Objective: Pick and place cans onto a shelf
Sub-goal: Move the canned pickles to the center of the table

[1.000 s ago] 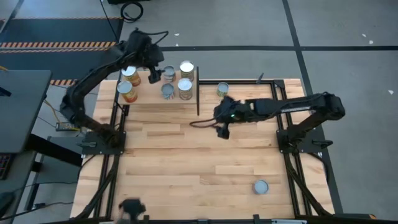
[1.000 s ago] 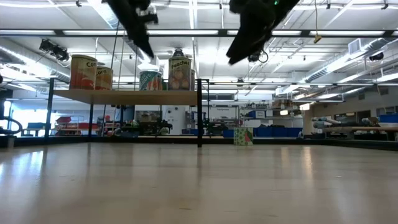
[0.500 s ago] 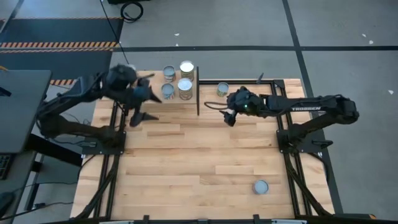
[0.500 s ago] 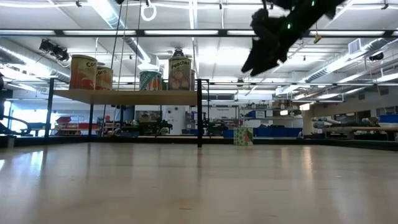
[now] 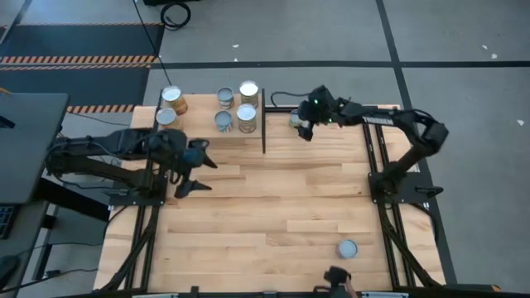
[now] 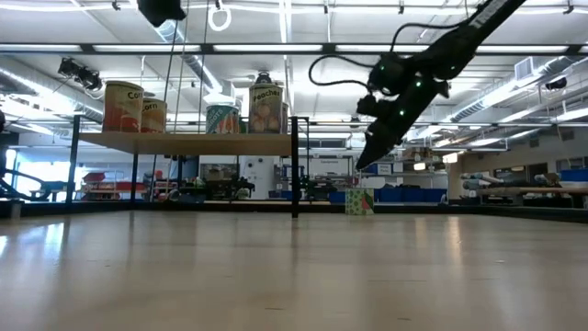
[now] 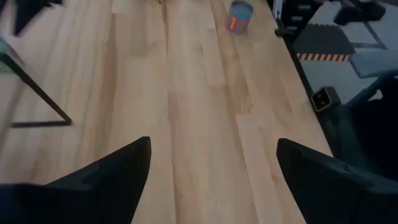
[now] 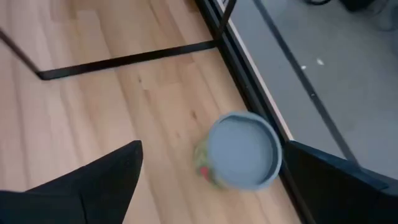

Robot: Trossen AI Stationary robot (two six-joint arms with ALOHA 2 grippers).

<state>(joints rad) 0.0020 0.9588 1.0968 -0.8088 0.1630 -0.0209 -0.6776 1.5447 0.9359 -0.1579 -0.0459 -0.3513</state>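
Light-wood tabletop (image 5: 248, 207) fills the scene, with the shelf (image 5: 207, 132) standing at its far left part, a black upright edge closing the shelf's right side. Six cans (image 5: 247, 91) stand upright on the shelf, their silver tops showing from above. A seventh can (image 5: 295, 119) with a pale label stands on the tabletop just right of the shelf's upright edge, near the table's far rim. The right gripper (image 5: 305, 131) hangs above that can with its fingers spread wide, holding nothing; in the right wrist view the can (image 8: 241, 151) sits between the two dark fingers but below them. Another can (image 5: 347, 248) stands well away from the shelf, by the near right corner. The left gripper (image 5: 192, 175) hovers in front of the shelf over bare wood, fingers spread and empty.
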